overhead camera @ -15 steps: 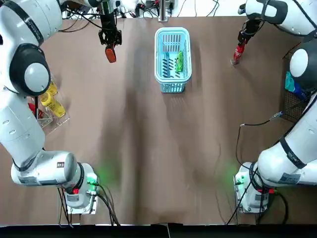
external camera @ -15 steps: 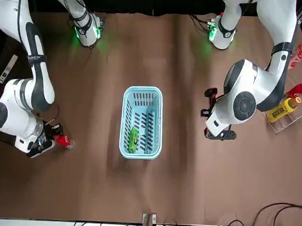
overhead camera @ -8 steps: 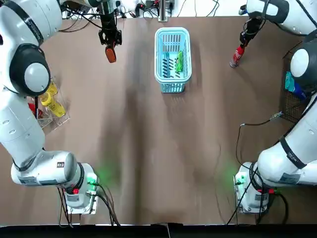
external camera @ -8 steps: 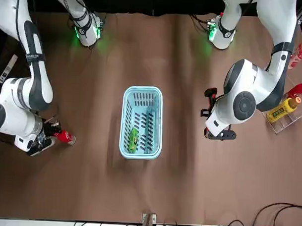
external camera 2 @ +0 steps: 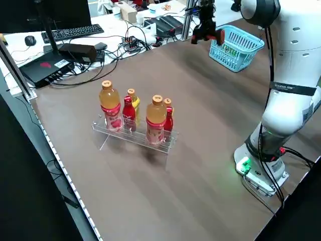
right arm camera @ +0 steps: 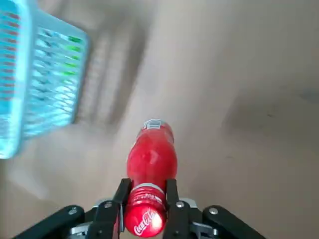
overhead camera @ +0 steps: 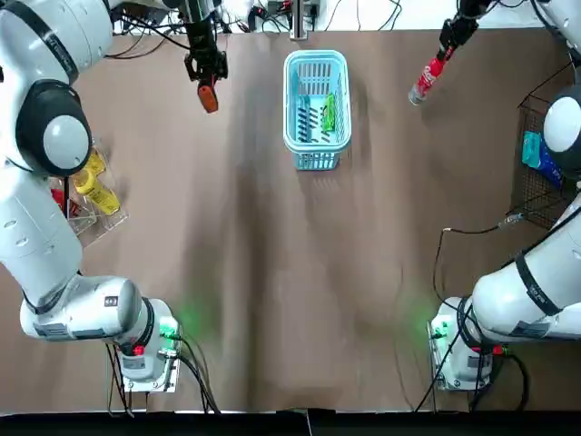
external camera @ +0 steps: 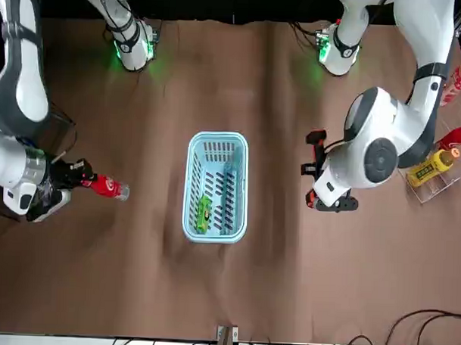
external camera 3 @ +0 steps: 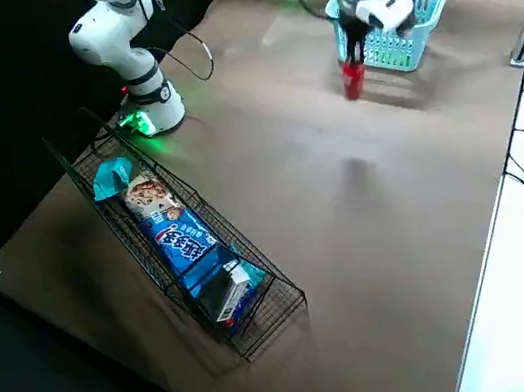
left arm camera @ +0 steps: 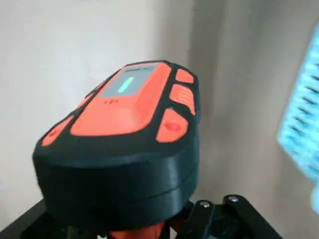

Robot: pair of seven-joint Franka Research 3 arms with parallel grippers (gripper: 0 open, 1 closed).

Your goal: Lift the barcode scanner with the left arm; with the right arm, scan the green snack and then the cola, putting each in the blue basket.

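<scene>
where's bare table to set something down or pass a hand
Bare: brown table from the blue plastic basket to the arm bases, between the clear bottle rack and black wire snack rack. Crowded: beside the basket, where left gripper holds the orange scanner, right gripper the red cola bottle.

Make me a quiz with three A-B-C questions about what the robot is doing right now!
1. Where is the green snack?
A. in the blue basket
B. in the right claw
C. in the left claw

2. What colour is the barcode scanner?
A. green
B. orange and black
C. white

3. What is the right claw doing?
A. hanging open
B. shut on the green snack
C. shut on the cola

Answers:
1 A: the top view shows the snack lying inside the basket.
2 B: the left wrist view shows an orange top on a black body.
3 C: the right wrist view shows it pinching the bottle's neck.
</scene>
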